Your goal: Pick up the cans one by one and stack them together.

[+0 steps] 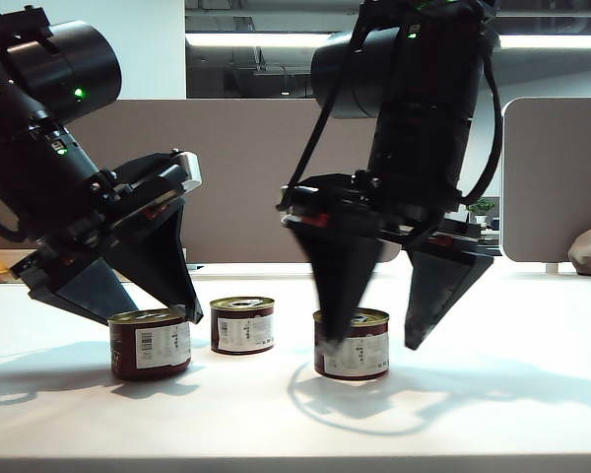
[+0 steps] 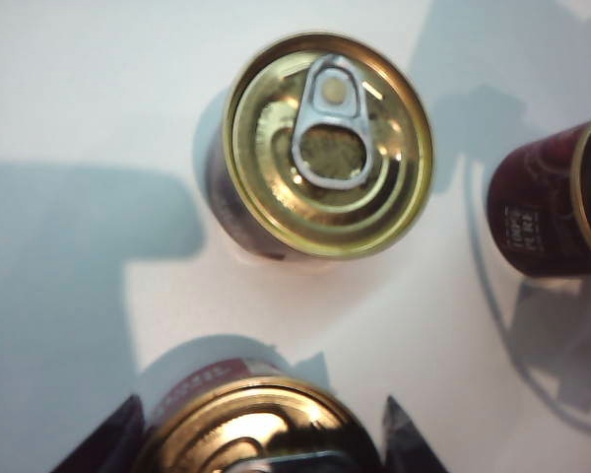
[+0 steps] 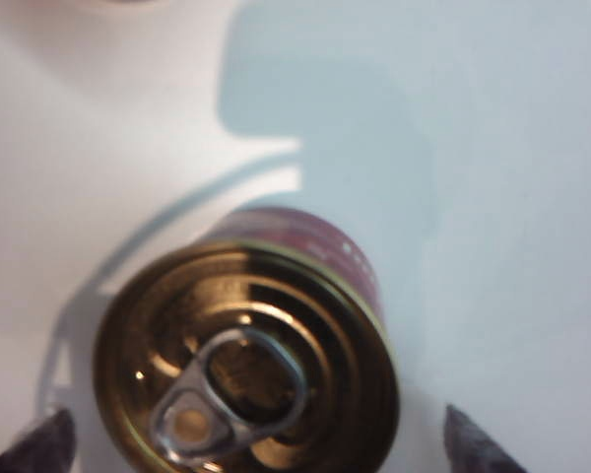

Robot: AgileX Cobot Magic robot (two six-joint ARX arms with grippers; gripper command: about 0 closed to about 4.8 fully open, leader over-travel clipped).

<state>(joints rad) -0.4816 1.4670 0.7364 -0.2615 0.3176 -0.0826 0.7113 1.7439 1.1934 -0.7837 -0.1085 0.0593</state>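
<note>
Left gripper (image 2: 261, 439) fingers straddling left can (image 1: 150, 343), right gripper (image 3: 256, 443) fingers spread around right can (image 1: 352, 342), middle can (image 1: 242, 324) between.

One can (image 3: 246, 365) is being seen from above, standing upright on the white table (image 3: 492, 197). Its gold-coloured lid with a silver pull tab (image 3: 222, 399) is being shown clearly, and a strip of its dark maroon side is being shown past the rim. The right gripper (image 3: 248, 439) is being held over the can with its jaws wide apart. Only the two dark fingertips (image 3: 473, 448) are being shown, one on each side of the can, and no contact is visible. A grey shadow is being cast on the table beyond the can.
</note>
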